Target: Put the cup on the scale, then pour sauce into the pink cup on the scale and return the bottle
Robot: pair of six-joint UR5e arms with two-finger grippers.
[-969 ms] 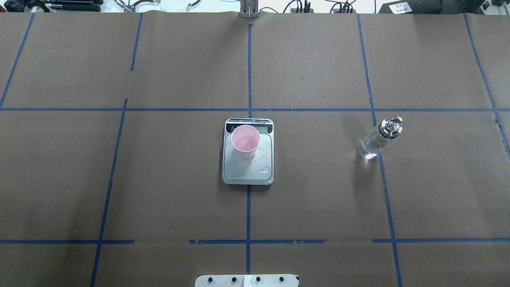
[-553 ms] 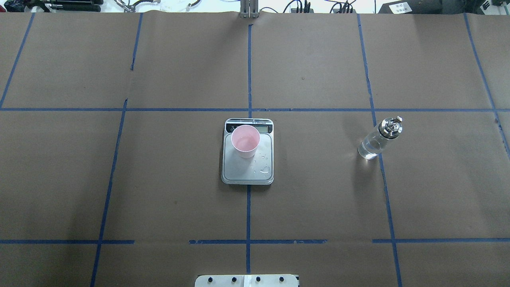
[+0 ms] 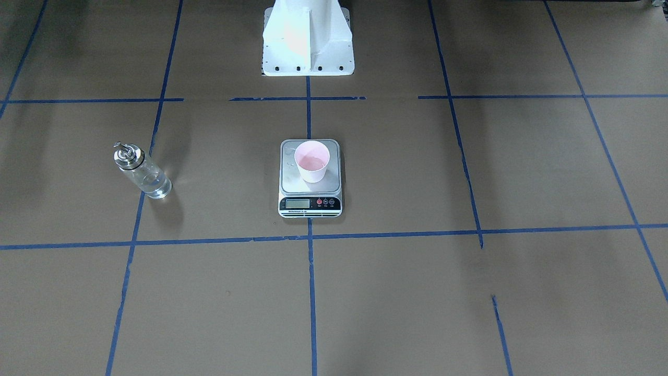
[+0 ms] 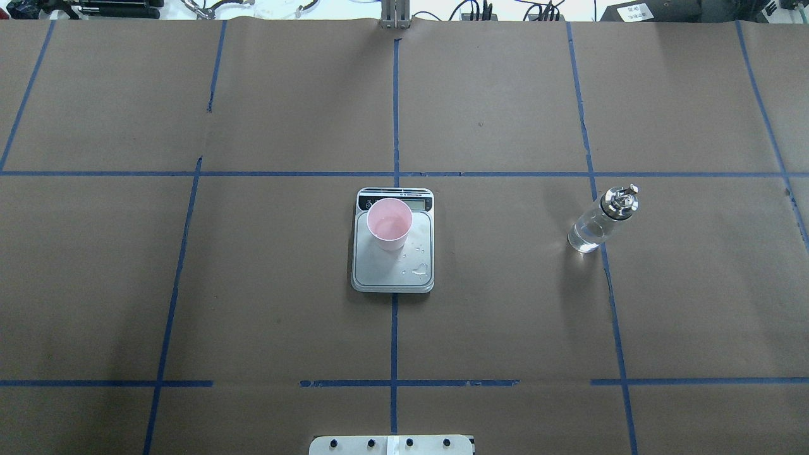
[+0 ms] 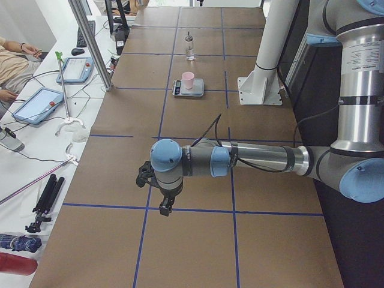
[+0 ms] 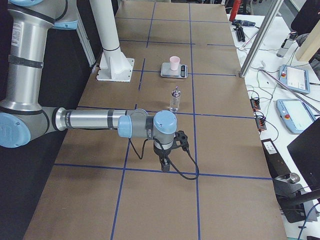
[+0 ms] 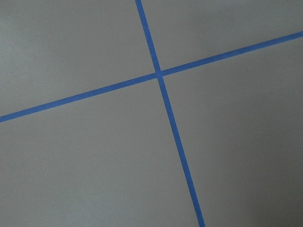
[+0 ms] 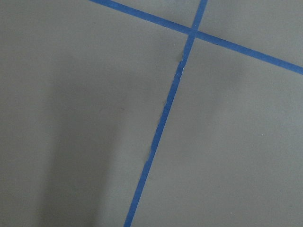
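The pink cup (image 4: 389, 222) sits on the scale (image 4: 392, 270). The glass bottle (image 4: 597, 221) stands upright, well apart. The left gripper (image 5: 165, 207) and the right gripper (image 6: 165, 165) hold nothing; whether they are open or closed is impossible to tell.

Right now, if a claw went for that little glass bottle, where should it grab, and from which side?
Probably the round glass body of the bottle, below the metal collar, coming in level from the robot's edge of the table. It stands upright, well apart from the scale, and the spout on top looks too small and uneven to pinch.
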